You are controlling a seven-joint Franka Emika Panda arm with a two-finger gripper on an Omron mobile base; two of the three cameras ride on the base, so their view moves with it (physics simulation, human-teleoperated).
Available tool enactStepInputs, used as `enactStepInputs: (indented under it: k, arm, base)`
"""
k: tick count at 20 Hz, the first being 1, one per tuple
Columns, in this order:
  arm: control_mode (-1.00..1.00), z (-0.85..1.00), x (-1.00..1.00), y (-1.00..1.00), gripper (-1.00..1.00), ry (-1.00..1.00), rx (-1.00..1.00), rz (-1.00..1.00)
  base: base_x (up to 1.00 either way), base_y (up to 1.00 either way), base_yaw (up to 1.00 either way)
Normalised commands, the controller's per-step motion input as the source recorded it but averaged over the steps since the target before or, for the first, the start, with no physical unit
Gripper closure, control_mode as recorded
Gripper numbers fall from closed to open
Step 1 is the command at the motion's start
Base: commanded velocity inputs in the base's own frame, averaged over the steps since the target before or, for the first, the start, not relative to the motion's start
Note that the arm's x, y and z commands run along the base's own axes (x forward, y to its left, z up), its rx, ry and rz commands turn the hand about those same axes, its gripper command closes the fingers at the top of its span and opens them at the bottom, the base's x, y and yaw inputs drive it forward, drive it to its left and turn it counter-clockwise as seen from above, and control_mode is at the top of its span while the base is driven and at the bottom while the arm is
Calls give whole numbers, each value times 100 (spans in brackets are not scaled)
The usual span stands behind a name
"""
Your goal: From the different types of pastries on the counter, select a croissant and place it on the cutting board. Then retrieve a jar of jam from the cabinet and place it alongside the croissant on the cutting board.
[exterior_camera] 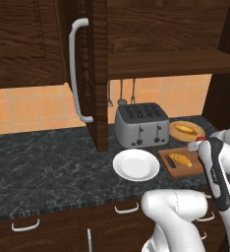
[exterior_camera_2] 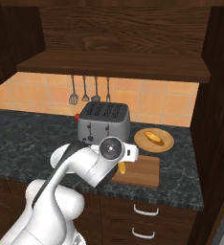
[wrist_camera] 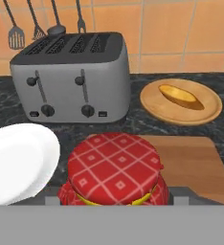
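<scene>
A dark-wood kitchen with orange wall tiles frames the black marbled tabletop, where I am carrying the jar of jam toward the cutting board. In the hand view the jar's red checked lid is sitting right between my fingers, which are pressing in on it from both sides; I am judging the grip firm, though the fingers themselves are mostly hidden behind the lid.

The croissant is already lying on the cutting board, toward the end that carries the dark slot handle. In the left base view my gripper is hanging just above the board's far edge, with a sliver of the red lid showing. Beyond the board, the grey toaster is standing against the wall, the round wooden plate with its oval bun is sitting behind the board, and the white plate is lying just beside the board on the toaster's side.

To finish well, I am aiming for the bare wood beside the croissant, on the side away from the slot handle, keeping the jar upright and lowering it slowly until its base is resting flat. I am judging the main risks to be nudging the croissant or setting the jar half off the board's edge, so I should let go only once it is seated.
</scene>
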Motion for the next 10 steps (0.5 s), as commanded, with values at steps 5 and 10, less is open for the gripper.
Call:
enactStepInputs:
  k: [5,10]
  arm:
    - [-100,-33,50,-49,100,0,0,0]
    - [-100,-41,39,-45,100,0,0,0]
  base:
    - [0,0,0]
    - [0,0,0]
